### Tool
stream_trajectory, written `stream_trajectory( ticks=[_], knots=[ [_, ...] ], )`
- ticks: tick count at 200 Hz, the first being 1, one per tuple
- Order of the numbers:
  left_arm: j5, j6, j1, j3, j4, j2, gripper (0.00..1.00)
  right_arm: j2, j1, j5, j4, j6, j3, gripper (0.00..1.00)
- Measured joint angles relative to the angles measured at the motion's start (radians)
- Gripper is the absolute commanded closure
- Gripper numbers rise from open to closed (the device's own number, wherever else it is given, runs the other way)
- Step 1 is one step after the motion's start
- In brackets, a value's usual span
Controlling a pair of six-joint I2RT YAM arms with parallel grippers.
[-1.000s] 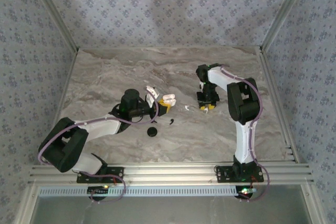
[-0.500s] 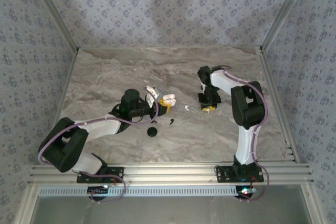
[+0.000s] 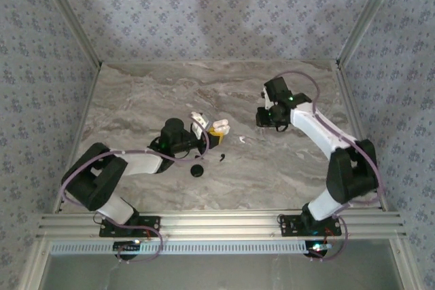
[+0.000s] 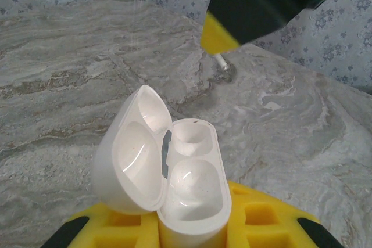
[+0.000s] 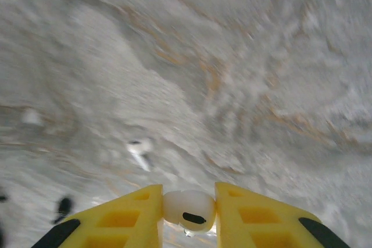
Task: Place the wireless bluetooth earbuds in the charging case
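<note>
Dark bits: two small black pieces [image 3: 197,170] lie on the table [image 3: 149,93] on the near side of the case; they are too small to tell what they are.
Left hand: the left hand [image 4: 192,225] is clamped narrow on the lower body of the case, with a yellow pad on each side.
Case: the case [image 4: 195,184] is white and glossy and stands upright in that grip. Its lid [image 4: 131,155] is swung back, and both wells look empty.
Loose earbud: the loose earbud [image 3: 241,140] is white and lies flat on the table just right of the case, between it and the right hand.
Right hand: the right hand [image 5: 189,204] is farther right of the case and off the table. It is pinched shut on the held earbud [image 5: 189,210], with the rounded bud end between the pads.
Handling: the earbuds are probably very light, hard and slick, so they may twist or pop out of a pinch. A firm squeeze is unlikely to hurt them.
Where to hold: the bud end is the best place to grip, leaving the stem free to point down into a well. The case is best held low on its body, clear of the hinge and the open top.
</note>
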Motion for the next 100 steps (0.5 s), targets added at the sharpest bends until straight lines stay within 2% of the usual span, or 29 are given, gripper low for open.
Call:
stream_trajectory(
  ticks=[54,100],
  knots=[
    [0.024,-0.029,-0.033,0.015,0.111,0.07,0.84,-0.192,0.121,-0.029,0.201,-0.057,-0.08,0.72],
    [0.055,-0.037,-0.051,0.034,0.17,0.073,0.84,-0.291,0.16,-0.055,0.302,-0.089,-0.158,0.72]
  ],
)
